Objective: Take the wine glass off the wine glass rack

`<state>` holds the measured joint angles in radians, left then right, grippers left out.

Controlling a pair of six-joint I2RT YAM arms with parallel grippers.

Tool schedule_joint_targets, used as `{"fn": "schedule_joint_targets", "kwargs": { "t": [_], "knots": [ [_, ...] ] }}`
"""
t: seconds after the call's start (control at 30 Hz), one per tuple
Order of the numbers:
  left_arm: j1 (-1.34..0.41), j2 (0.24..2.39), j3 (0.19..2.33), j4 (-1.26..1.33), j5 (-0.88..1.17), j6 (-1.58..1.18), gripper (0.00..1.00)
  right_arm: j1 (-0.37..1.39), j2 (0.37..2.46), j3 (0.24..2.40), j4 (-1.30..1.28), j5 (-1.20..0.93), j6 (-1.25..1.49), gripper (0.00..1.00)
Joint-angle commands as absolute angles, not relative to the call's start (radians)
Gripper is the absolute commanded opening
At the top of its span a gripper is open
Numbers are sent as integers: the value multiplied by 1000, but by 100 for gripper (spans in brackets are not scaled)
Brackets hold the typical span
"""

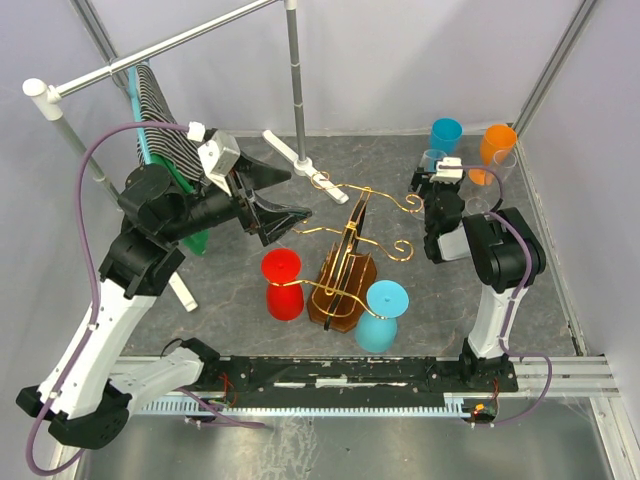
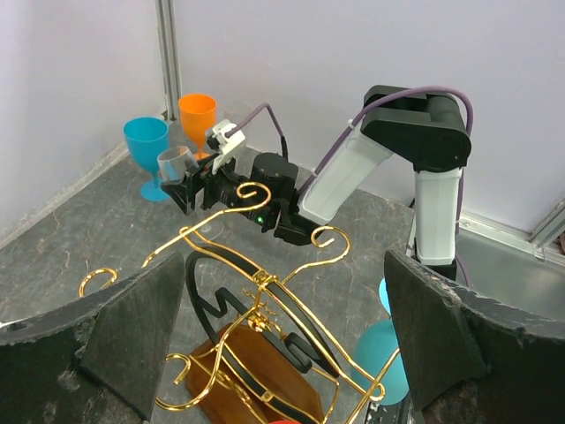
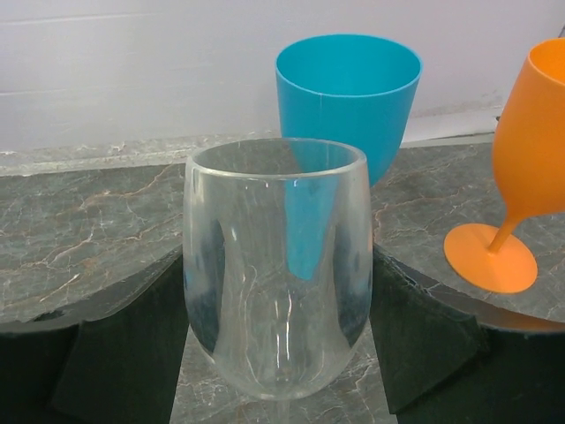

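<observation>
The gold wire wine glass rack [image 1: 345,262] stands on its brown oval base mid-table. A red wine glass [image 1: 283,285] and a teal one [image 1: 383,315] hang upside down on its near arms. Above the rack's left side my left gripper [image 1: 283,197] is open, and in the left wrist view the rack [image 2: 265,309] lies below the empty gap between its fingers [image 2: 132,331]. At the back right my right gripper [image 1: 437,172] holds a clear wine glass [image 3: 275,265] upright, pads against both sides of the bowl. The top of the stem shows below the bowl.
A blue glass [image 1: 446,133] and an orange glass [image 1: 497,145] stand upright just behind the clear one. A grey pole frame [image 1: 293,80] with a striped cloth [image 1: 160,100] fills the back left. Grey walls close in the sides.
</observation>
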<state>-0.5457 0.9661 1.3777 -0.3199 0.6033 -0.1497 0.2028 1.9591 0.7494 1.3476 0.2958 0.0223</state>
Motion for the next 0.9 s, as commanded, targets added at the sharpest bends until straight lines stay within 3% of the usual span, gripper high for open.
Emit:
{"fn": "schedule_joint_targets", "kwargs": {
  "t": [0.0,0.4,0.87],
  "knots": [
    [-548,952,1367,-264,601,-137,99,206,1946,717,1444,279,-11,80],
    [-548,937,1345,-238,597,-166,99,206,1902,651,1443,254,-14,80],
    [-548,944,1323,-251,543,-176,100,207,1710,609,1442,229,16,70]
  ]
}}
